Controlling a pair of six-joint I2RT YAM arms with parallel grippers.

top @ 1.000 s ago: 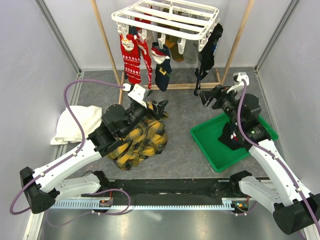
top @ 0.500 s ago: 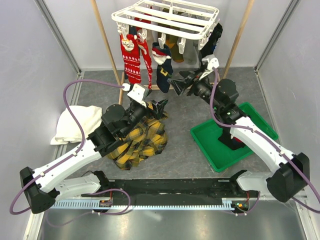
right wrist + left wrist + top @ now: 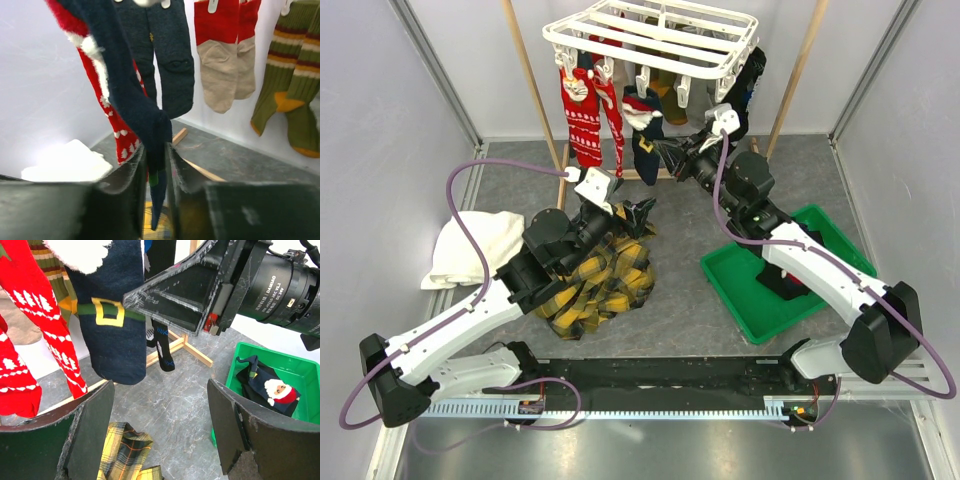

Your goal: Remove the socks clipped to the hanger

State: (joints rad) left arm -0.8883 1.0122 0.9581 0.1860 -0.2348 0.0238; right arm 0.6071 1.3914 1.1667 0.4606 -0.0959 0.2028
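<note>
The navy sock (image 3: 645, 135) with the Santa face and the yellow belt buckle hangs from a white peg clip (image 3: 642, 80) on the front edge of the white plastic slatted hanger (image 3: 650, 35), about in the middle of that edge. The red socks (image 3: 582, 120) with white patterns hang just beside it on the left. Your right gripper (image 3: 154, 165) is closed on the side edge of this sock, by the buckle: in the right wrist view the two fingers press the navy cloth between them, and the whole foot end hangs below the jaws. The step in hand is, I judge, to pull this sock out of its clip. Please pull downward along the length of the sock and a little toward the arm bases, not sideways, because the hanger seems to hang freely and may swing or tilt. The cloth will probably stretch before the clip lets go, and the grip is only on the side edge, so pull evenly and watch that the sock does not slide out of the jaws. Your left gripper (image 3: 160, 390) is wide open and holds nothing; it hovers over the yellow-black plaid cloth (image 3: 590, 280) near the middle of the worktop, close to the right gripper, so leave it clear of the pulling path. The green plastic tray (image 3: 730, 295) at the right side of the worktop, where a dark Santa sock (image 3: 272, 387) lies, looks like the place for this one.
</note>
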